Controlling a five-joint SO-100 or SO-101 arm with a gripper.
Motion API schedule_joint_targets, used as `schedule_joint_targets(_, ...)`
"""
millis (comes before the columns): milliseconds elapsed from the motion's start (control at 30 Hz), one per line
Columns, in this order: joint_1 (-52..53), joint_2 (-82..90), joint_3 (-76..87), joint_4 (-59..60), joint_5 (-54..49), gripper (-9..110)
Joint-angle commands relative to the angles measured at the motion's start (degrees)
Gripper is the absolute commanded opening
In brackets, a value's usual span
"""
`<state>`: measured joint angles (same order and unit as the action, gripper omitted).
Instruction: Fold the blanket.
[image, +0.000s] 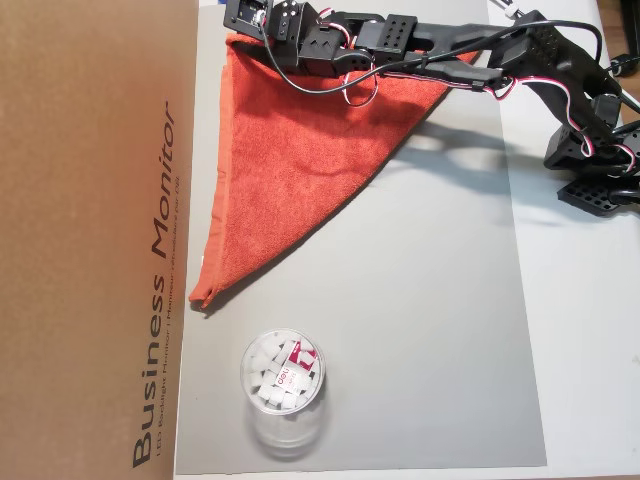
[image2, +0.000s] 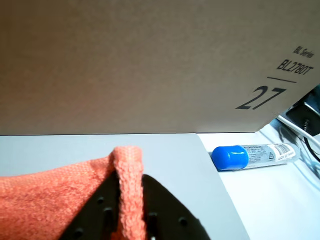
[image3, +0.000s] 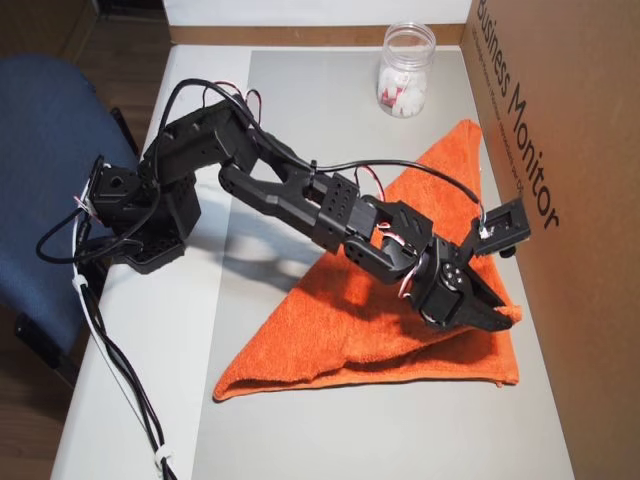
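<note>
The orange-red blanket (image: 290, 170) lies on the grey mat (image: 430, 330), folded into a triangle with one layer over the other. My gripper (image: 238, 22) sits at the blanket's corner beside the cardboard box. In the wrist view a raised ridge of the blanket (image2: 129, 170) stands pinched between my two black fingers (image2: 95, 215), so the gripper (image2: 131, 205) is shut on the cloth. In the other overhead view the gripper (image3: 500, 318) holds the blanket's corner up off the mat, close to the box.
A tall cardboard box (image: 90, 240) walls off one side of the mat. A clear plastic cup (image: 283, 375) with white pieces inside stands on the mat past the blanket's tip. A blue-capped tube (image2: 250, 155) lies off the mat. A blue chair (image3: 50, 120) stands behind the arm base (image3: 140, 230).
</note>
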<state>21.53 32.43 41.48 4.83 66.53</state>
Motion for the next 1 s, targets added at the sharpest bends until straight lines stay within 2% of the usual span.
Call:
schedule_joint_targets(0, 0.53, -0.62, -5.01, -1.41, 0.44, 0)
schedule_joint_targets(267, -0.44, -5.63, -10.37, -1.41, 4.22, 0)
schedule_joint_targets(733, 0.18, -7.12, -10.46, -1.41, 4.48, 1)
schedule_joint_targets(967, -0.44, -6.77, -10.28, -0.88, 4.48, 14)
